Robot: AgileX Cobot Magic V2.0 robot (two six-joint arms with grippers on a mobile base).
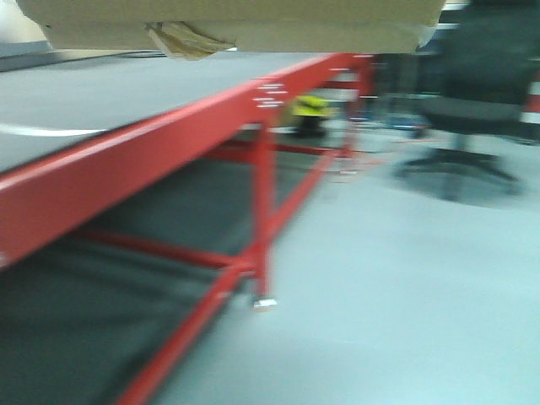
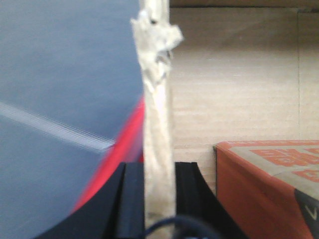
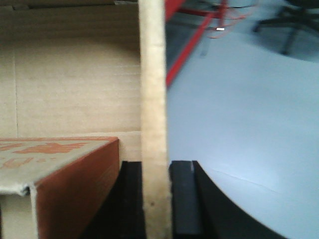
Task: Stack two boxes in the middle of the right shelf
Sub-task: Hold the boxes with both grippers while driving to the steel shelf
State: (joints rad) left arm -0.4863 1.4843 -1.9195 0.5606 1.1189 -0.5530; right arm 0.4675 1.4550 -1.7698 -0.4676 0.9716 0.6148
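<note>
A: One cardboard box (image 1: 236,21) fills the top of the front view, blurred, with a scrap of tape (image 1: 181,40) dangling from its underside.
B: And around the box?
A: A red rack (image 1: 126,160) runs lower down, and there's a chair (image 1: 472,110) off to its right.
B: Left wrist?
A: The left gripper (image 2: 159,172) is clamped on the box's wall, a finger on either side. An orange box (image 2: 264,169) sits inside.
B: Right wrist?
A: The right gripper (image 3: 155,172) is pinching a wall too. The orange box is inside, grey floor (image 3: 249,124) outside.
</note>
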